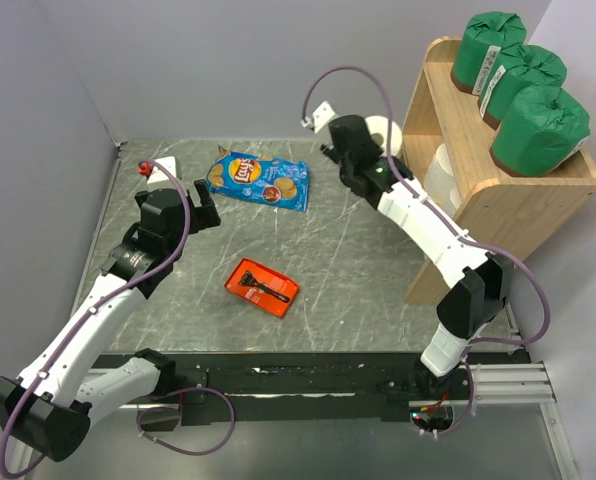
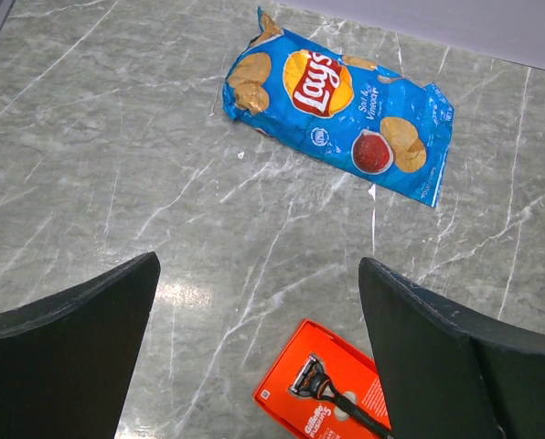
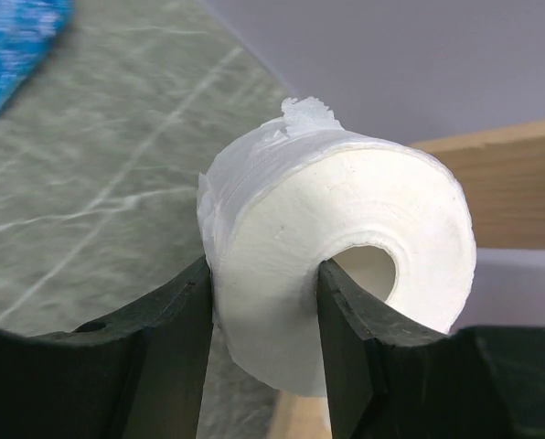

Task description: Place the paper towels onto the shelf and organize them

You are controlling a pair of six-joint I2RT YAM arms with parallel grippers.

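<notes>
Grey marbled worktop (image 1: pixel 358 270) under plain grey walls, with the wooden shelf (image 1: pixel 518 205) at its far right corner. The right gripper (image 3: pixel 263 274) is clamped on a white roll (image 3: pixel 346 210) just beside the shelf's left side. The roll's long axis runs along the fingers, hollow end toward the wrist. Three green rolls (image 1: pixel 523 75) stand upright on the upper level. The left gripper (image 2: pixel 259 265) gapes empty near the worktop's left edge.

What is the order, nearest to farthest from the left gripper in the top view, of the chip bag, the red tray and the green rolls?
From the left gripper:
1. Chip bag, just to its right, slightly farther back.
2. Red tray, mid-table, towards the arm bases.
3. Green rolls, far right, on top of the shelf.
</notes>
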